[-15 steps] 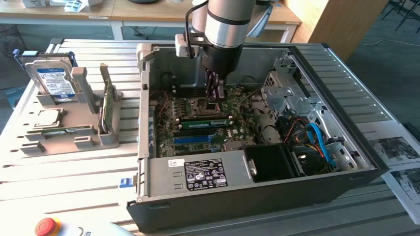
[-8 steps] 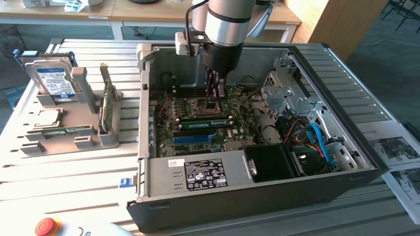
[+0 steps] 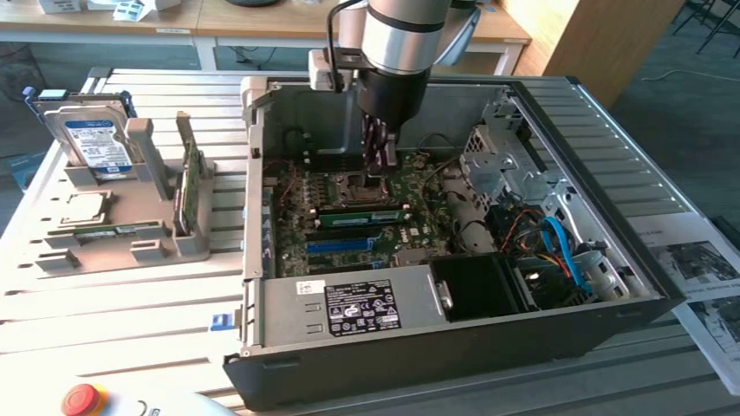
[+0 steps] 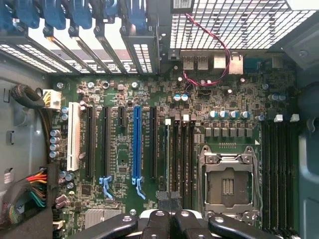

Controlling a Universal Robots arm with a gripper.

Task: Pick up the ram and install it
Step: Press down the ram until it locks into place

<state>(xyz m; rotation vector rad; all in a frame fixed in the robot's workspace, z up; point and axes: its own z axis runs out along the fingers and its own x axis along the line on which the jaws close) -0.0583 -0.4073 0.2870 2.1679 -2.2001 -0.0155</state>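
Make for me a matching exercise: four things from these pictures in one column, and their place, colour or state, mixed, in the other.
1. hard drive
2. claw
3. round button
4. processor socket

A. red
B. empty
C. standing upright in the grey holder
D. inside the open case, over the motherboard

Pairs: 1-C, 2-D, 3-A, 4-B

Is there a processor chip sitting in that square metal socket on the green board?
No, the processor socket on the motherboard stands bare in the wrist view, its contact field exposed inside the metal frame.
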